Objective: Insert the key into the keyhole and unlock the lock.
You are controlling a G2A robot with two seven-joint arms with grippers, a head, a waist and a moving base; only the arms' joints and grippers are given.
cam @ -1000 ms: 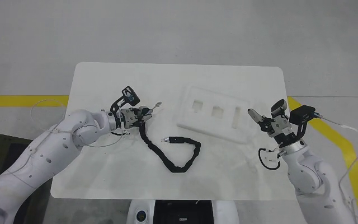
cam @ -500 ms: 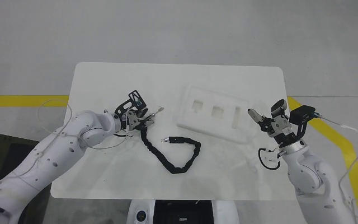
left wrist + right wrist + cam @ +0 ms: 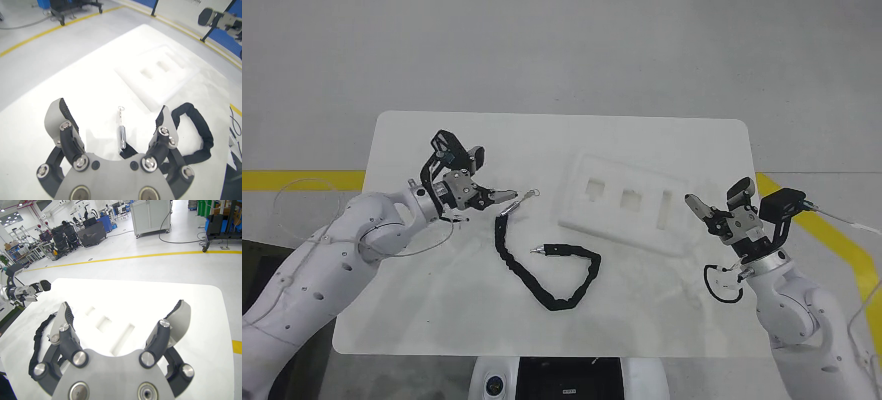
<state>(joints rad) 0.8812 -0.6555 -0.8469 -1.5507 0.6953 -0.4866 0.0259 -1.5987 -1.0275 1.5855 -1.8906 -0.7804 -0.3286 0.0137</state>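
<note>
Since a second ago my left gripper [image 3: 496,195] has let go of the lock's end and backed off toward the upper left of the top view. Its fingers are now spread wide in the left wrist view [image 3: 113,109] and touch nothing. Between them, flat on the table [image 3: 422,300], lies the silver cylinder [image 3: 122,137]. The key [image 3: 120,115] sticks out of its far end, ring outermost, and looks seated in the keyhole, though I cannot see how deep. In the top view the key [image 3: 526,194] sits left of centre, pointing right toward the tray, about where it was half a second ago. From the cylinder the black lock [image 3: 542,292] curves down and right through the middle of the frame, then hooks back up to its other end, much as before. Right of centre is the white foam tray [image 3: 577,205] with three rectangular pockets [image 3: 630,200]. The right wrist view shows a tiny glint [image 3: 107,318] in the middle pocket, too small to identify. Far right, my right gripper [image 3: 717,200] has not moved. It hangs over the tray's right end, fingers well apart [image 3: 122,305] and holding nothing.
</note>
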